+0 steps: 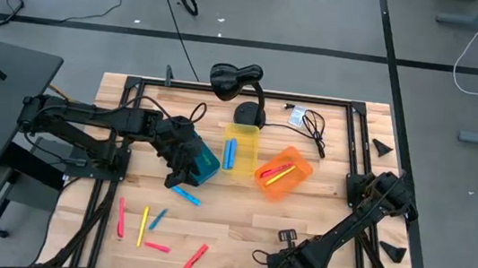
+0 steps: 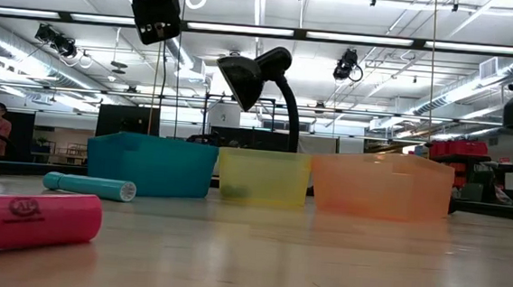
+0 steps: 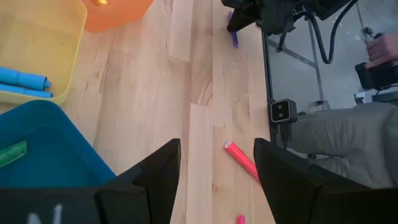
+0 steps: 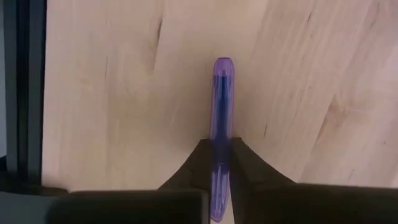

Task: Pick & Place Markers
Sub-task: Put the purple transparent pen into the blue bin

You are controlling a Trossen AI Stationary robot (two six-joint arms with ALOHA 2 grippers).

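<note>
Markers lay scattered on the bench (image 1: 321, 206) — red, yellow and blue ones (image 1: 184, 195) near the front left, two blue in the yellow bin (image 1: 240, 149), a few in the orange bin (image 1: 284, 173). The right claw (image 4: 221, 163) was down at the front edge, its fingers clamped together on a purple marker (image 4: 221, 118) lying flat on the wood, gripping it near its middle. That looked a light, stiff, smooth plastic stick — likely to pivot or slip if held off-centre, so a grip near the middle would seem safer. The left claw (image 3: 217, 168) hung above the blue bin (image 3: 50, 146), fingers apart, holding nothing.
</note>
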